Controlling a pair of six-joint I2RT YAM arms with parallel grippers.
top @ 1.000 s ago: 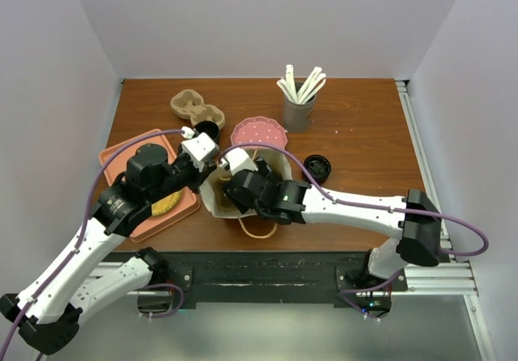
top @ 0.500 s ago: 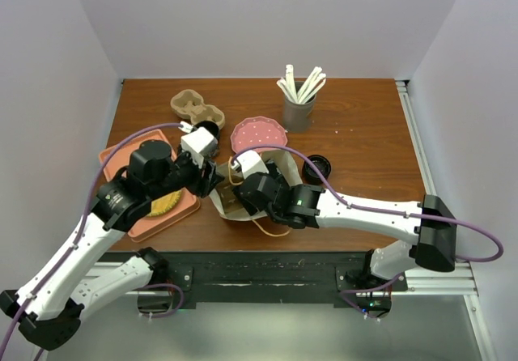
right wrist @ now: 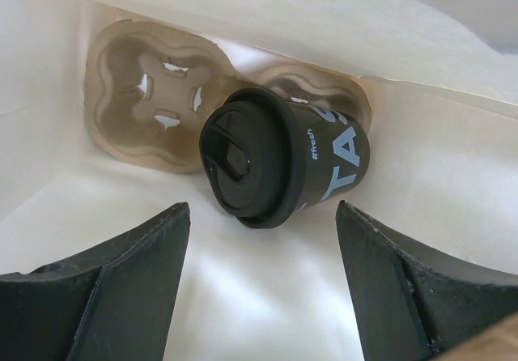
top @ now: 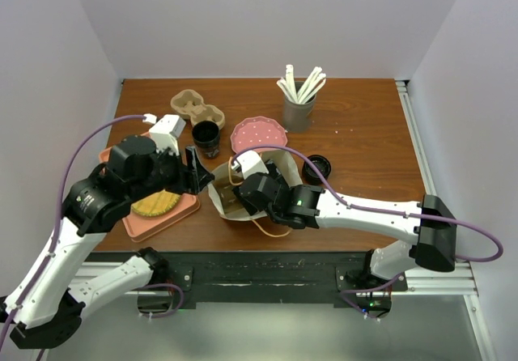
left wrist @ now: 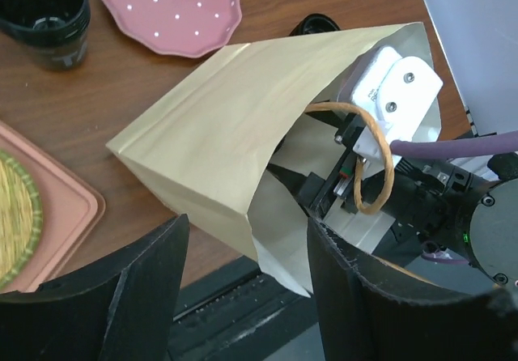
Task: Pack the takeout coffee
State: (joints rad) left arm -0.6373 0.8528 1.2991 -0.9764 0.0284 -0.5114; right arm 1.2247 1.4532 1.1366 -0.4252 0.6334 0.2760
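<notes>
Jaws both wide, empty: left gripper (left wrist: 247,280) outside bag (left wrist: 227,118), right gripper (right wrist: 263,288) inside | done: lidded cup (right wrist: 283,163), carrier (right wrist: 146,94) bagged | left, I reckon: lidless cup (top: 205,137) nearer table's (top: 364,134) left edge

- Pink plate (top: 259,133), white-dotted, wavy rim, lying flat mid-table.
- Salmon tray (top: 174,214), rectangular, on the left side of the wooden table (top: 364,134).
- Yellow woven disc (top: 156,204), lying on the tray.
- Grey cup (top: 298,114), upright, far side, holding white sticks (top: 301,84).

From above, the right end effector (right wrist: 261,231) reaching inside the paper bag hides the lidded cup (right wrist: 283,167) in there.
</notes>
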